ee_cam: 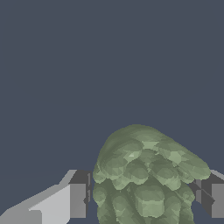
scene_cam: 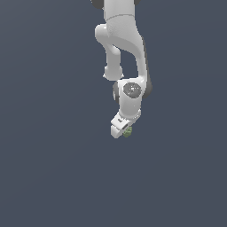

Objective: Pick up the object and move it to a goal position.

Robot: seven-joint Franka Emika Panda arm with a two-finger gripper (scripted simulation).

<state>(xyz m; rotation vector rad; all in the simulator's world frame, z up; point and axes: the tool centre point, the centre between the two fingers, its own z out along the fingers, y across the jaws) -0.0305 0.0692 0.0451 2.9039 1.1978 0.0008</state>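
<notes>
The object (ee_cam: 144, 175) is a lumpy olive-green thing with a bumpy, faceted surface, and it fills the gap between my two fingers in the wrist view. One finger (ee_cam: 78, 200) presses one side of it and the other finger (ee_cam: 213, 197) the opposite side. My gripper (ee_cam: 146, 199) is shut on it. In the exterior view the white arm hangs down from above, with the gripper (scene_cam: 121, 130) at its lower end and the object (scene_cam: 127, 131) showing as a small green speck at the fingertips.
A plain dark blue-grey surface (scene_cam: 53, 168) spreads around the arm on all sides. No other object, container or edge shows in either view.
</notes>
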